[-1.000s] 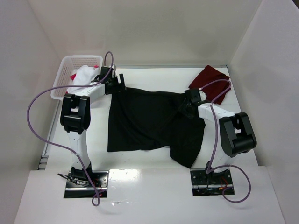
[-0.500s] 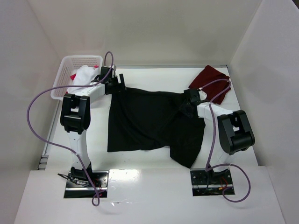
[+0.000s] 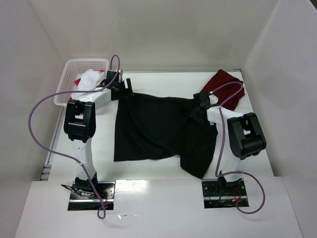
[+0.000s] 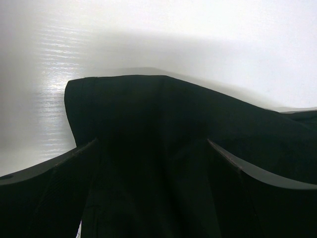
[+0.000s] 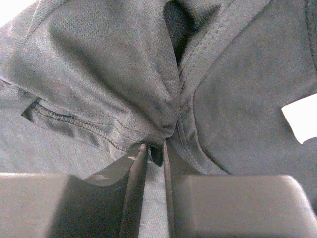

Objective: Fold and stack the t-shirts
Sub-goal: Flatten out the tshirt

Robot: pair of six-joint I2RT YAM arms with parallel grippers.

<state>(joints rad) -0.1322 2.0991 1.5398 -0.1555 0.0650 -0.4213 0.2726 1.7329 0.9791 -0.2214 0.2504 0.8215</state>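
Black tee [image 3: 158, 129] lies spread right of the basket [image 3: 69, 67]. My right gripper [image 5: 154, 148] is pinched on its seam, left gripper [image 4: 152, 144] gapes wide over the edge. Imo clamp left b4 lifting, keep taut.

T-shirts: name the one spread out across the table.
The black t-shirt, lying spread out; the maroon one lies bunched far right, the white one sits in the basket.

One black shirt [image 3: 153, 130], one maroon shirt [image 3: 221, 79], perhaps two in one basket [image 3: 67, 79].
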